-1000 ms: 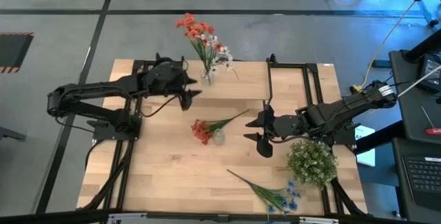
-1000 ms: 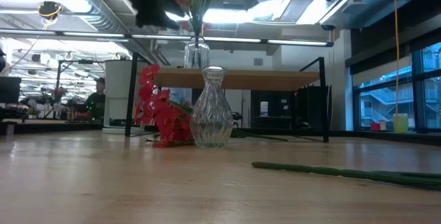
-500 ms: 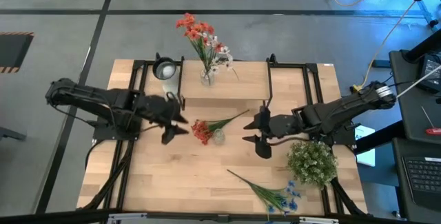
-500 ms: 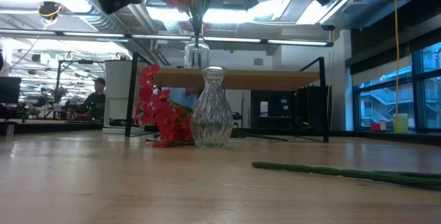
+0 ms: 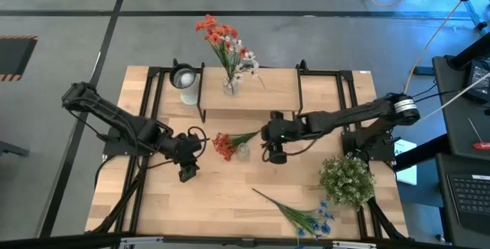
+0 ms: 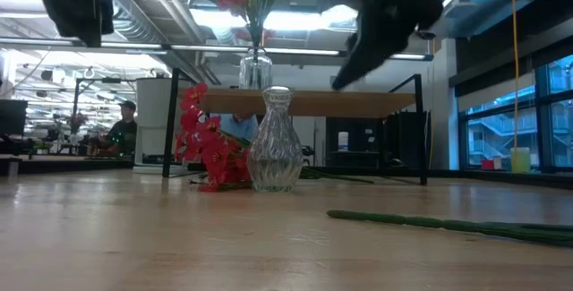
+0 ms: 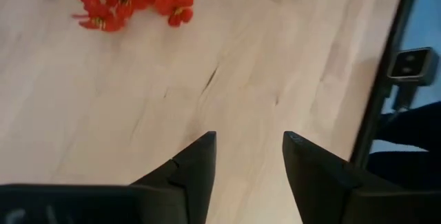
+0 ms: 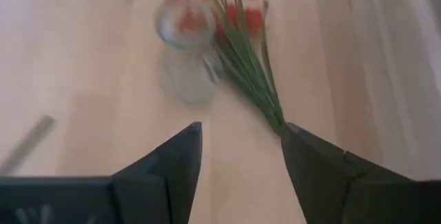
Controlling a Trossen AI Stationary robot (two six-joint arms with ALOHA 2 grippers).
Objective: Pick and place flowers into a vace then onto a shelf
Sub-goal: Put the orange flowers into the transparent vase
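Left arm folded low over tabletop [image 5: 176, 211]; left gripper [image 5: 186, 174] near red flowers [image 5: 223, 146], fingers parted, holding nothing. Right arm stretched across; right gripper [image 5: 276, 155] just beside empty vase [image 5: 243, 152], fingers apart, empty. Vase: clear ribbed glass, bulbous, upright. Red stem lies on light-wood tabletop beside vase. Blue stem [image 5: 302, 217] near front edge. Second vase [image 5: 230, 85] with flowers stands on wood-plank shelf [image 5: 268, 96].

In the low view, both arms show only as dark shapes cut off overhead, while a blurred glass vase [image 8: 185, 24] and red flowers [image 8: 231, 10] fill the right wrist view.
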